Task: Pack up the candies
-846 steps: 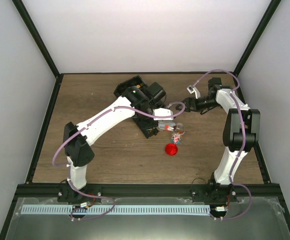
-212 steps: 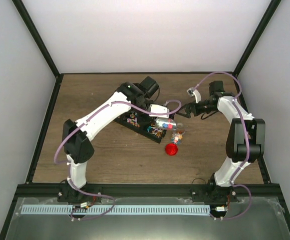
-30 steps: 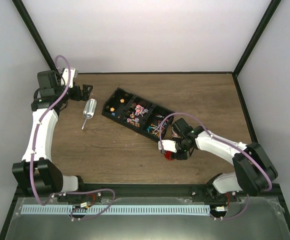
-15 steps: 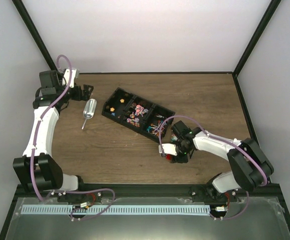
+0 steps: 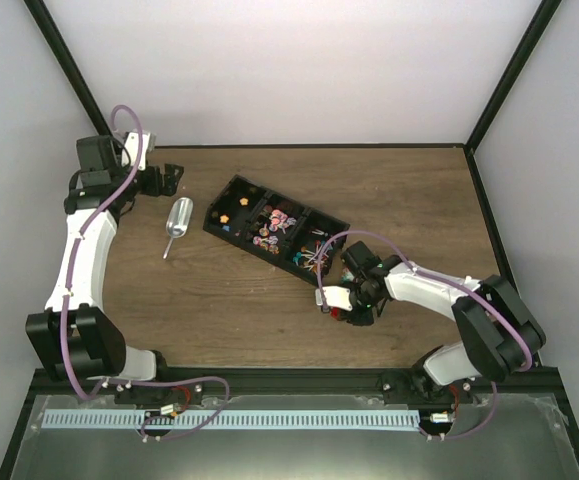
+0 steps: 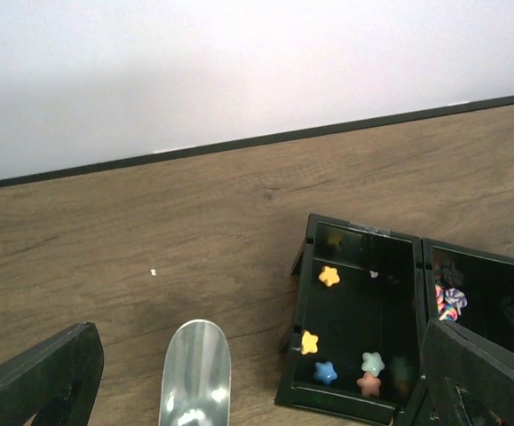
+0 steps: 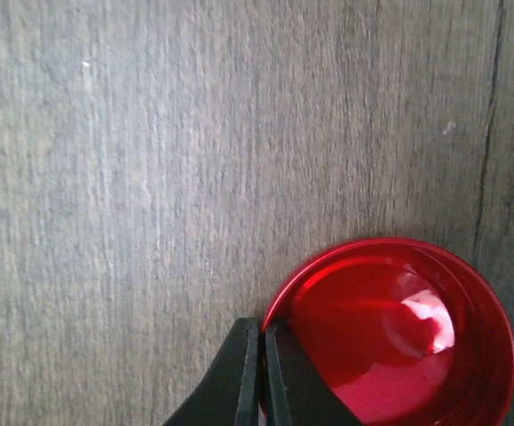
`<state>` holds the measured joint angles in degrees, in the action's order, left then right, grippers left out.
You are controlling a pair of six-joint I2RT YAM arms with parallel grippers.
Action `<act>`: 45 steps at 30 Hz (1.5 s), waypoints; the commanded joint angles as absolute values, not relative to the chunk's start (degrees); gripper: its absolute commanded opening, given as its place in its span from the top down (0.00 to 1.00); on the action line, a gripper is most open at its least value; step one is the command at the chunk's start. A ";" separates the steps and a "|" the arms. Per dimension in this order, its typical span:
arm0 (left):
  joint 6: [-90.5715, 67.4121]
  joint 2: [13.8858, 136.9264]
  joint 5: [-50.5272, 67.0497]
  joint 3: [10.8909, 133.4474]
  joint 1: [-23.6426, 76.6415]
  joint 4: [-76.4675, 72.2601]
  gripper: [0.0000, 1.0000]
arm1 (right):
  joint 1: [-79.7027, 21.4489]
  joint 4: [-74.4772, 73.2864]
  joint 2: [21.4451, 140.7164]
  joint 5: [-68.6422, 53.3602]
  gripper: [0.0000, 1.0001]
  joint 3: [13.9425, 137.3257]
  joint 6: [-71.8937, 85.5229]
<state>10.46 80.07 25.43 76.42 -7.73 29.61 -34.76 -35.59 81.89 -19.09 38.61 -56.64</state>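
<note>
Wooden tabletop bears candies in a tray beyond spread left jaws; right jaws pinch the red lid.

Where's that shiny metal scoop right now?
In the top view the scoop lies on the left side of the table, between the left gripper and the black tray.

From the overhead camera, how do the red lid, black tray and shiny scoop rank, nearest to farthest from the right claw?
1. red lid, at the right gripper's fingertips.
2. black tray, up-left, mid-table.
3. scoop, far left, past the tray.
</note>
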 commanded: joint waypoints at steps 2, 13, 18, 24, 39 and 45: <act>10.04 78.47 24.79 77.51 -7.65 28.23 0.00 | -35.41 -39.68 80.82 -26.53 0.99 44.51 -52.94; 13.50 79.32 47.99 83.99 -7.39 36.30 0.00 | -33.59 -15.13 73.45 -48.57 0.99 64.81 -30.49; -2.56 81.45 64.22 86.63 -4.88 27.78 0.00 | -33.49 10.29 71.43 -45.44 0.99 65.21 -21.56; -26.66 81.63 76.69 84.89 3.61 6.24 0.00 | -33.58 27.50 72.92 -44.32 0.99 65.38 -27.05; -49.67 83.37 85.03 82.07 17.12 -20.34 0.00 | -36.72 32.17 73.14 -48.47 0.99 64.73 -36.94; -53.52 84.23 84.62 81.48 19.28 -26.10 0.00 | -37.25 32.59 73.05 -47.98 0.99 63.88 -36.97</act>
<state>-49.15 83.74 83.57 82.15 17.89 -18.44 -36.38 30.55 73.28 -47.79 63.70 -35.86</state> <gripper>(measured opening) 0.999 0.026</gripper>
